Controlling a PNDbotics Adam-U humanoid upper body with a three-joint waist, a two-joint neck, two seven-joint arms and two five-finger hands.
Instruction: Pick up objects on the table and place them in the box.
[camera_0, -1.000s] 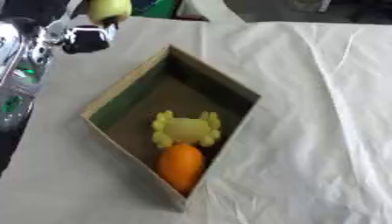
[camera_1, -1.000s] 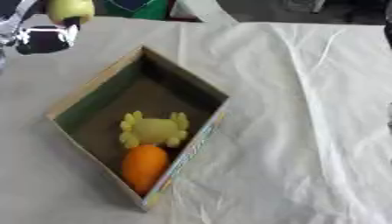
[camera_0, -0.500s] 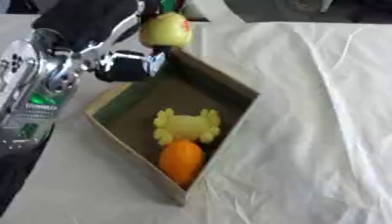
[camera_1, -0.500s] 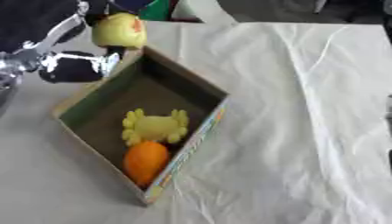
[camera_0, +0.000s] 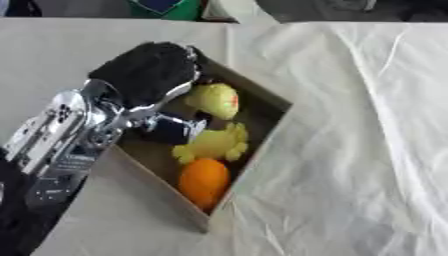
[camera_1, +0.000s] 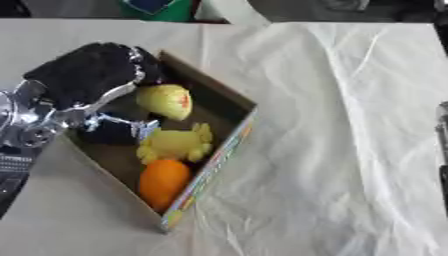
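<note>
My left hand (camera_0: 144, 75), black with a silver wrist, reaches from the left over the open cardboard box (camera_1: 229, 95). Its fingers and thumb are curled round a yellow-green fruit with a red patch (camera_0: 216, 100), held above the box. In the box lie a yellow crab-like toy (camera_0: 213, 144) and, in front of it, an orange (camera_0: 204, 181). The hand's thumb (camera_0: 175, 126) lies just left of the toy. Only a dark sliver at the right edge (camera_1: 443, 145) may belong to my right hand.
The box stands askew on a table under a wrinkled white cloth (camera_0: 359, 150). The cloth covers the table to the left too. A green object (camera_0: 166, 7) and dark shapes sit at the far edge.
My left hand has carried the yellow-green fruit from the far left corner toward me and across over the box.
</note>
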